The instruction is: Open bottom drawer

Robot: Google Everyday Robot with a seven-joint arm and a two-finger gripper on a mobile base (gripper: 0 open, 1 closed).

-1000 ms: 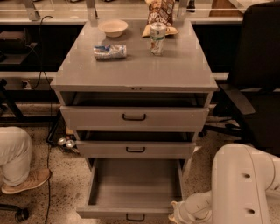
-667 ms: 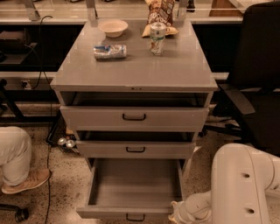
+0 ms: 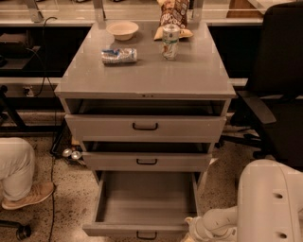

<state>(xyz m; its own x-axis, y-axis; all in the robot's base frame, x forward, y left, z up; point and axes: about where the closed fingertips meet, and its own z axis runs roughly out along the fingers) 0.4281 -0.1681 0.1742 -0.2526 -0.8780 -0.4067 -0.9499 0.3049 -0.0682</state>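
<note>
Bottom drawer (image 3: 144,203): the lowest of the three grey drawers, pulled far out toward the camera; its grey tray is open to view and nothing shows inside it.
Its handle (image 3: 146,235): a small black loop at the middle of the short front, at the lower edge of the view and not cut off.
Gripper (image 3: 191,230): low at the lower edge of the view, just beside the right front corner of the bottom drawer; I cannot tell if it touches the drawer, and I cannot tell if it is wide or narrow.
Robot arm (image 3: 270,203): a big white body at lower right, with a thinner white wrist reaching left to the gripper.
Middle drawer (image 3: 147,161): directly above the open tray, with a black loop handle and a dark gap over its front.
Top drawer (image 3: 145,126): taller and wider, with a black handle, also with a dark gap above.
Cabinet top (image 3: 147,71): a flat grey surface.
Bowl (image 3: 122,30): pale, at the back left of the top.
Lying can (image 3: 119,55): on its side, in front of the bowl.
Upright can (image 3: 171,41): standing at the back right, just before a snack bag (image 3: 173,14).
Office chair (image 3: 279,94): black, to the right of the cabinet.
Person's leg (image 3: 16,170): light trousers and a tan shoe (image 3: 28,194) on the speckled floor at left.
</note>
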